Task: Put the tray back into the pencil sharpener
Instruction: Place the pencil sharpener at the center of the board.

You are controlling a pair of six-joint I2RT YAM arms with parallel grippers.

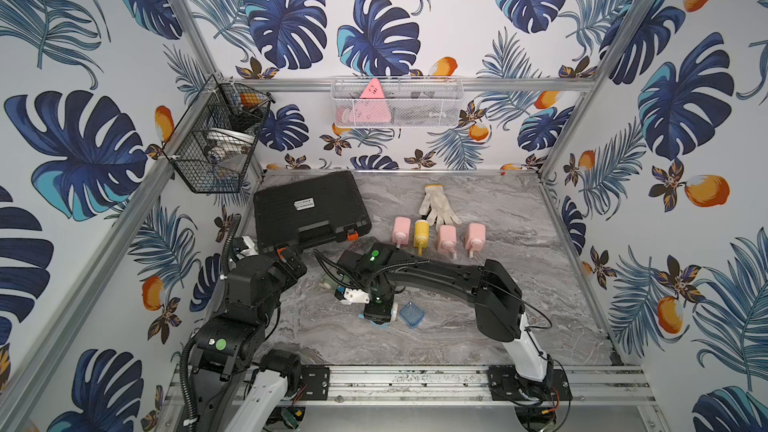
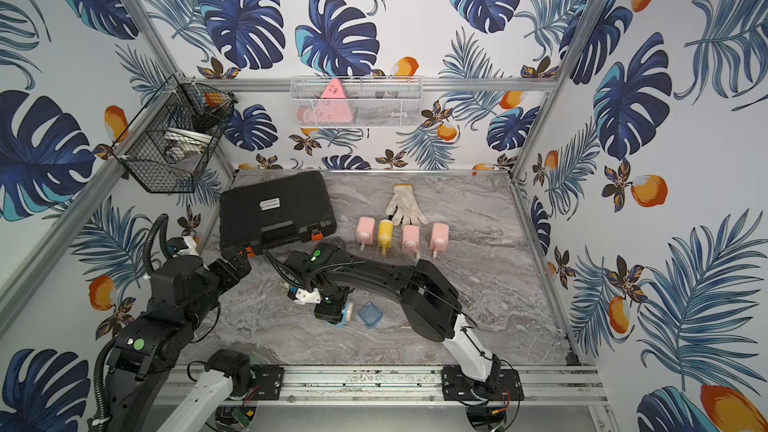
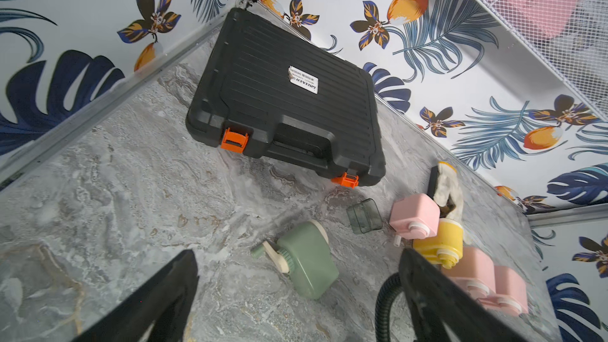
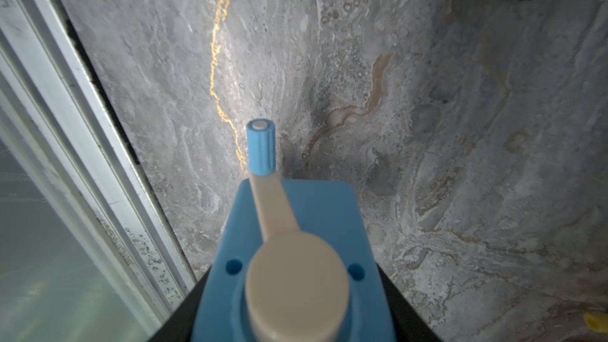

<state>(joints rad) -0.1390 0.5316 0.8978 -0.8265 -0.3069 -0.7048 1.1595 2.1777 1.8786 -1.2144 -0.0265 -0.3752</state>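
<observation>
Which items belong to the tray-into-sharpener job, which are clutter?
Job: blue plastic crank pencil sharpener in right gripper; blue translucent square tray beside it.
Clutter: black ribbed plastic case; white cloth glove; three pink plastic crank sharpeners; yellow plastic crank sharpener; green plastic crank sharpener and smoky translucent tray, probably.

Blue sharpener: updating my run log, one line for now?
right hand: holds blue sharpener | blue tray: out, on table | left hand: open

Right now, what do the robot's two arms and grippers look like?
Both the left arm and right arm are black with blocky joints, white lowest links and a round green sticker each. Ribbed black hoses run along them. The left gripper's fingers are black, flat and tapered.
</observation>
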